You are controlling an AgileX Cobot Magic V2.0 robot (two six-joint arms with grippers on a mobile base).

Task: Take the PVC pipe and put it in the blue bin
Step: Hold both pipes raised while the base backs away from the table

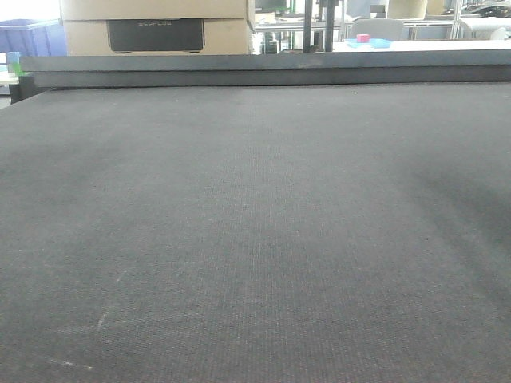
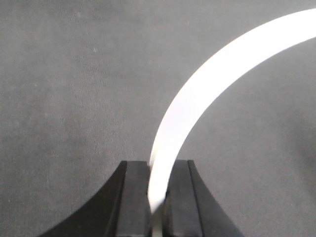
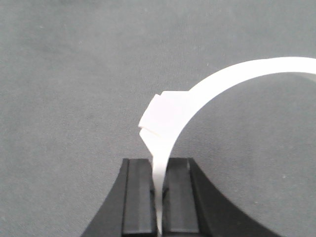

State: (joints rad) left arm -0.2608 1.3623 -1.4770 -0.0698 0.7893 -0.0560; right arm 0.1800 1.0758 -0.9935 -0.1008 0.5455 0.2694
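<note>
1. Looking across the front view, I see the dark grey cloth-covered table [image 1: 255, 239] filling nearly the whole frame, with a raised dark edge along its far side.
2. Beyond that edge stands a tan cardboard box [image 1: 80, 36] with a black rectangular panel [image 1: 156, 35] on its front face.
3. Just left of the box, at the far left, I see part of a blue plastic bin [image 1: 30, 38], well apart from the tabletop's middle.
4. In the left wrist view, the black left gripper [image 2: 158, 165] is clenched on a white curved PVC pipe [image 2: 222, 71]. Both pads [image 2: 136, 197] press against the end of the white piece.
5. That pipe rises out of the jaws and sweeps in a broad arc to the upper right edge of the frame, with the grey cloth behind it. I cannot tell whether it touches the cloth.
6. In the right wrist view, the black right gripper [image 3: 159, 163] is likewise clamped on a white PVC arc [image 3: 237, 71], which curves up and off to the right.
7. I cannot tell whether both grippers hold the same piece.
8. Just above the right jaws, the arc carries a blocky white joint [image 3: 165, 111].
9. Far back on a pale table sits a small pink object [image 1: 363, 37].
</note>
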